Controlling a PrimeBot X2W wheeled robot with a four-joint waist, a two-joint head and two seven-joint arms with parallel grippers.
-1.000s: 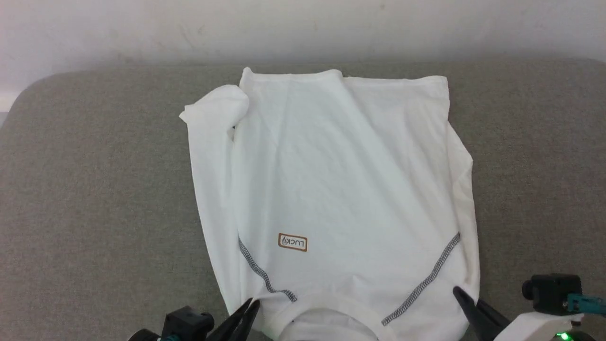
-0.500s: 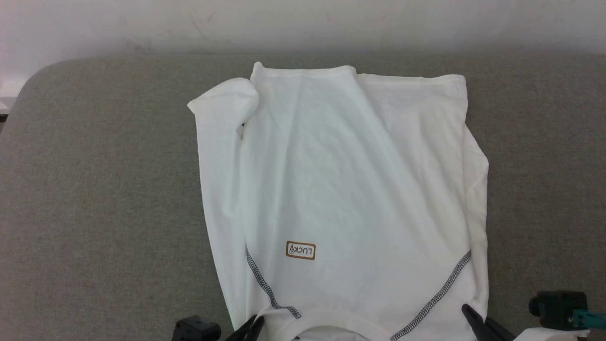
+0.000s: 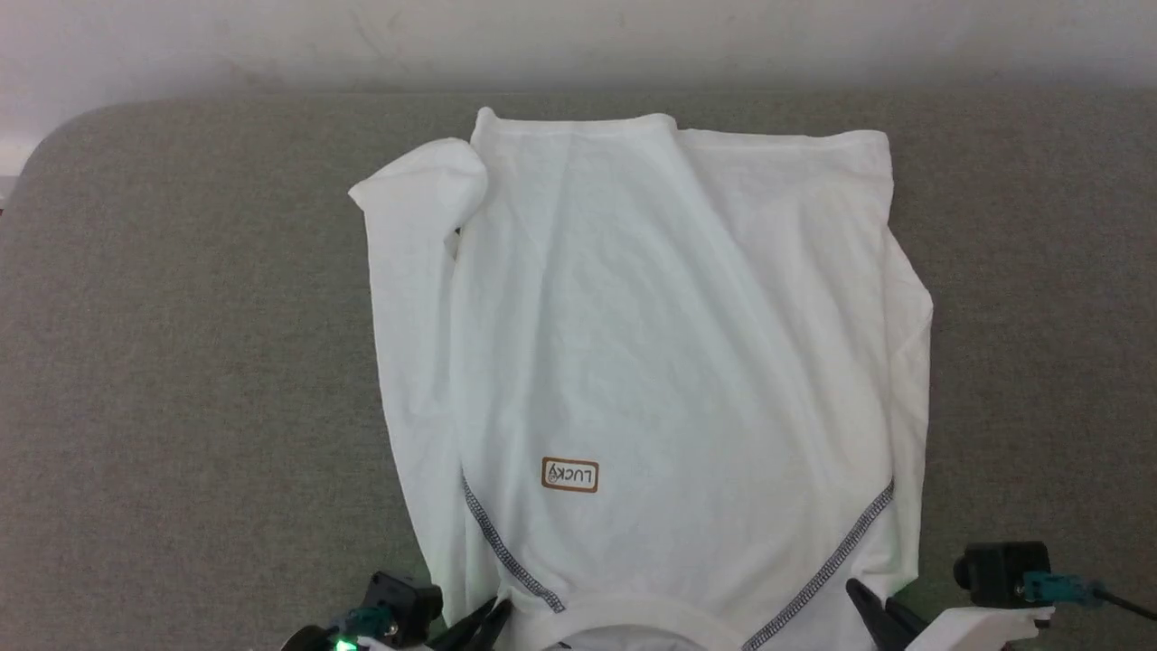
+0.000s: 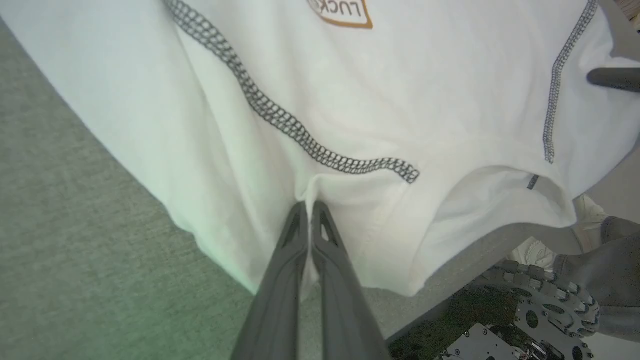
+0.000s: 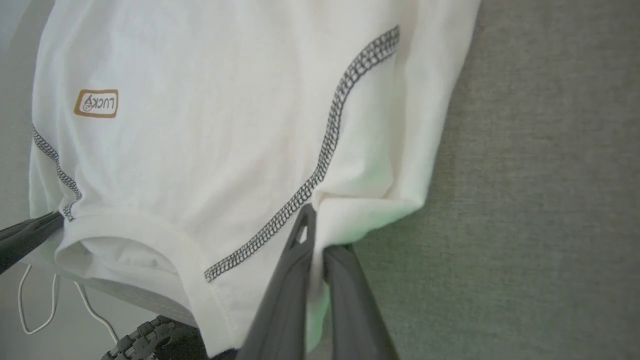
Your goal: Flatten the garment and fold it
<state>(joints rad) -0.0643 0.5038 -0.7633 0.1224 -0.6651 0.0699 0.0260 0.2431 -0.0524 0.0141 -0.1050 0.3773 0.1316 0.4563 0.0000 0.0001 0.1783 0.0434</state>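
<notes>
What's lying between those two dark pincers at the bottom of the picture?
The ribbed collar of the garment, in the head view. The left gripper and right gripper each pinch a shoulder beside it.

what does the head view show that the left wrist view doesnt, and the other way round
Head view adds the whole garment spread on the grey surface, its far hem and the pale wall behind. Left wrist view adds the fabric puckering where the left gripper is shut on it, and dark toothed machinery below the surface's edge. Shared: the LUCKY label, the zigzag seams and the collar.
</notes>
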